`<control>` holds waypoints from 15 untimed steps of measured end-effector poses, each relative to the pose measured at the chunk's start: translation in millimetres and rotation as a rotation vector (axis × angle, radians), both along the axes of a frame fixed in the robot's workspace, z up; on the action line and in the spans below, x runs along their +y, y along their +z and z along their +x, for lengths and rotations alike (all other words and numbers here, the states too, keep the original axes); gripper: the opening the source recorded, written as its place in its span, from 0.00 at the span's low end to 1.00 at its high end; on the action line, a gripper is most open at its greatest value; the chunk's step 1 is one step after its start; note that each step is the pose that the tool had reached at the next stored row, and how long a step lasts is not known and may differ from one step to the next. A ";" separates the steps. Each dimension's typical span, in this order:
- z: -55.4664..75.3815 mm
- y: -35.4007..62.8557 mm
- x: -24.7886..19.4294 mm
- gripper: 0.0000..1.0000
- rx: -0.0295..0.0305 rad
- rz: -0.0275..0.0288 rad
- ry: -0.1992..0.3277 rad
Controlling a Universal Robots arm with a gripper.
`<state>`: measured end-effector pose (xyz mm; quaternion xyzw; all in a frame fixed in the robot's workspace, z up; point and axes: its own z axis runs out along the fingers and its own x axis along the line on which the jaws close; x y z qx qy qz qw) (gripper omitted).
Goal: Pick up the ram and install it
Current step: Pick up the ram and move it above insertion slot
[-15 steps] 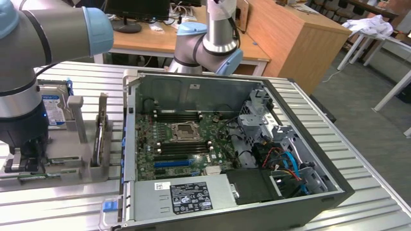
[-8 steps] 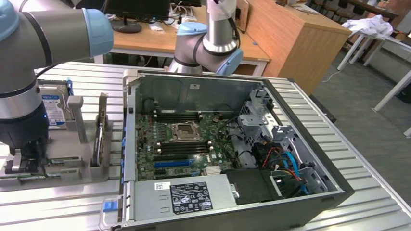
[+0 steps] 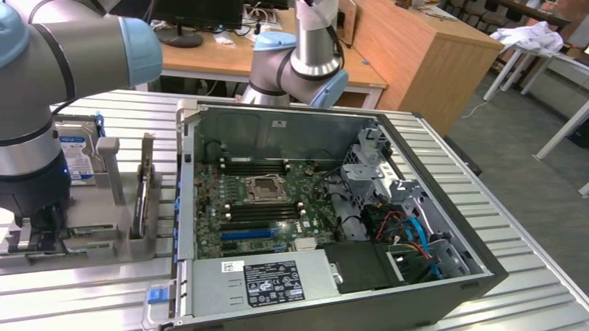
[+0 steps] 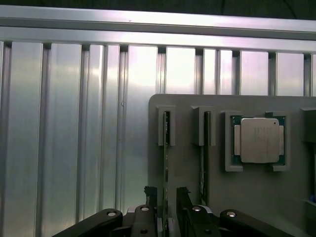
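Right between the jaws stands the thin green circuit-board ram stick (image 4: 166, 148), on edge in the grey plastic holder tray (image 4: 185, 163), its long axis running straight out ahead of them. The jaws are partly open, one black finger (image 4: 150, 197) on each side, straddling it with nothing clamped. A second stick (image 4: 204, 158) stands just beside.

Silver-grey tubular arm (image 3: 46, 76) with pale blue joint caps, upper left of the exterior view. Black gripper (image 4: 166, 193) with silver screws.
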<state>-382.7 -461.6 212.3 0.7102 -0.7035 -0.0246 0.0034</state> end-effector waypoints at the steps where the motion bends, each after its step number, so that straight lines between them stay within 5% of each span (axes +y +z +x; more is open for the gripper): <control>1: 0.0 -0.8 -0.1 0.30 0.0001 0.0000 0.000; 15: 0.8 -6.8 -0.8 0.30 -0.0004 0.0006 0.000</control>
